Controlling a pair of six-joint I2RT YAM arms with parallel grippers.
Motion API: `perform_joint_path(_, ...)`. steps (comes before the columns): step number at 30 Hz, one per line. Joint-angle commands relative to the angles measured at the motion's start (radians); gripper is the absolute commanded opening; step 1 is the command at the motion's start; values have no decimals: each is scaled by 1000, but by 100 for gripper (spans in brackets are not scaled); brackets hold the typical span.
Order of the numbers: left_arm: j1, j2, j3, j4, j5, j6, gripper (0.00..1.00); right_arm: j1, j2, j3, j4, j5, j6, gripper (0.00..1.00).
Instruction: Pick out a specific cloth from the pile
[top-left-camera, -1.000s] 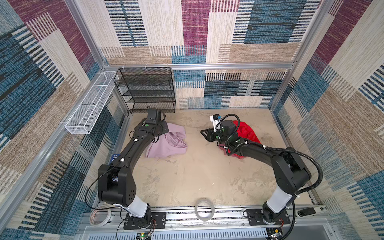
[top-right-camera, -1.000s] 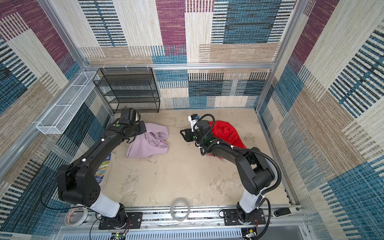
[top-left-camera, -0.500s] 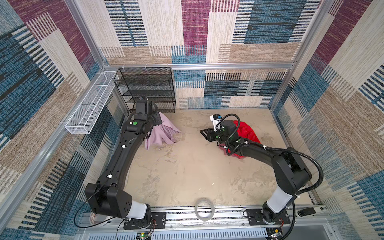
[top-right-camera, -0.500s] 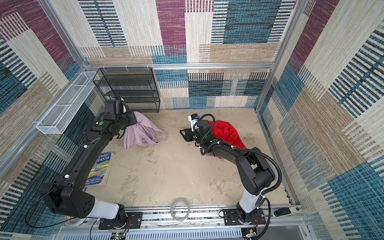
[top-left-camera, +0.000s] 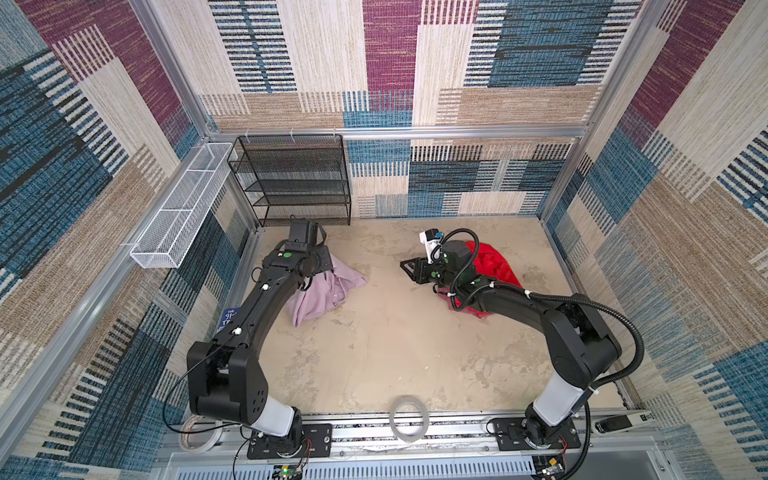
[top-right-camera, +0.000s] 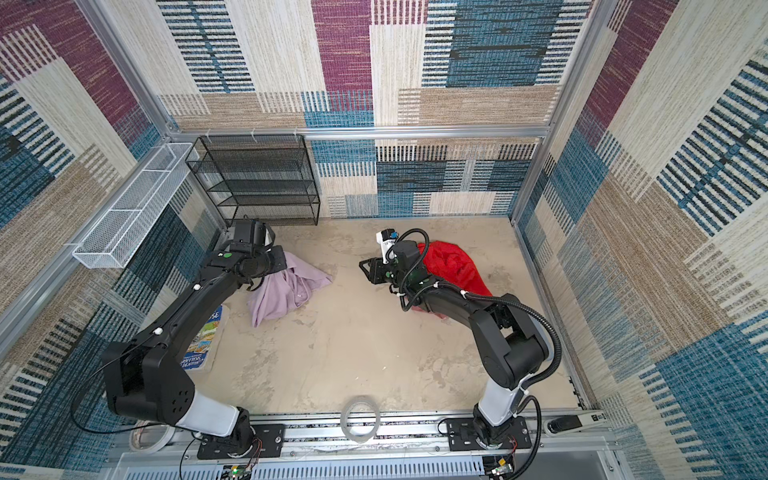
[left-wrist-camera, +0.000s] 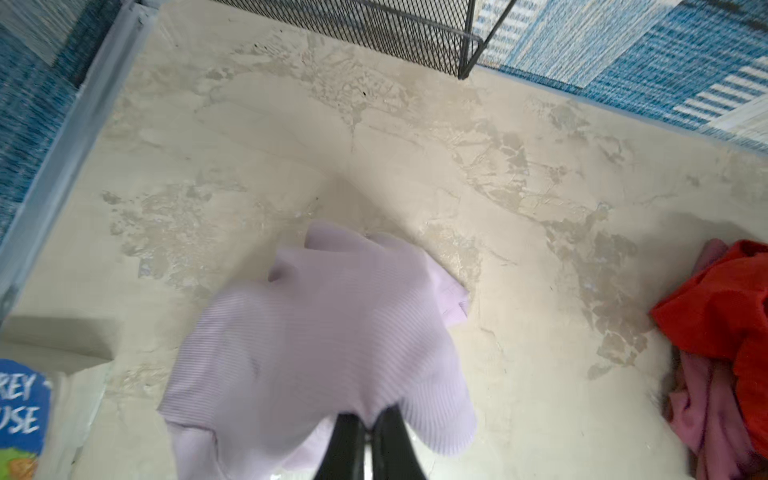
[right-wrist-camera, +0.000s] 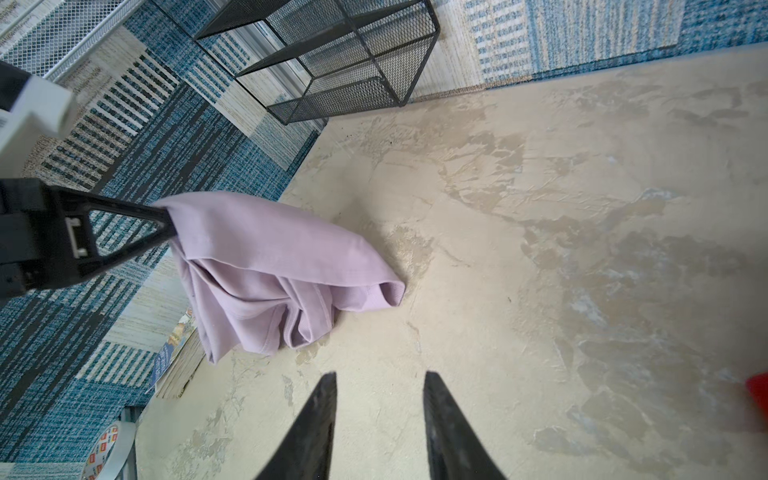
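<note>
Left end effector pinching lilac cloth, red pile well apart

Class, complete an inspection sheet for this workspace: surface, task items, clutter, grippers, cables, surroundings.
Surface: beige mottled tabletop, worn patches.
Job's things: lilac cloth hangs from the left gripper, lower folds on the tabletop, apart from the red pile.
Clutter: book at the left edge; tape roll on the front rail.
Grippers: left gripper shut on the cloth; right gripper open, empty.
Cables: black hose loops along the right arm.
Surroundings: black mesh shelf, white wire basket, patterned walls.
</note>
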Motion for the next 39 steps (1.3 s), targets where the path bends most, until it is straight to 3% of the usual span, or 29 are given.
perform_joint_path(1, -2, 42, -24, 120, 68, -41, 0, 0, 4, 2, 24, -13, 12, 38)
perform_joint_path(6, -2, 90, -98, 213, 97, -79, 0, 0, 5, -1, 19, -8, 12, 38)
perform_joint_path(14, 2, 157, -141, 200, 71, -82, 0, 0, 9, -2, 17, -5, 8, 38)
perform_joint_path(15, 2, 160, -140, 193, 71, -82, 2, 0, 10, -2, 18, -6, 8, 38)
perform_joint_path(19, 2, 113, -136, 147, 75, -88, 39, 0, 7, -3, 16, -7, 8, 38)
perform_joint_path(21, 2, 53, -151, 113, 68, -89, 46, 0, 3, -3, 15, -8, 5, 38)
perform_joint_path(26, 18, -133, -228, 4, 17, -96, 53, 0, 5, 3, 19, -20, 3, 38)
perform_joint_path(31, 82, -251, -336, -72, 32, -120, 55, 0, 28, 12, 36, -50, 16, 38)
perform_joint_path(39, 285, -346, -557, 6, 186, -193, 59, 0, 45, 17, 46, -80, 29, 38)
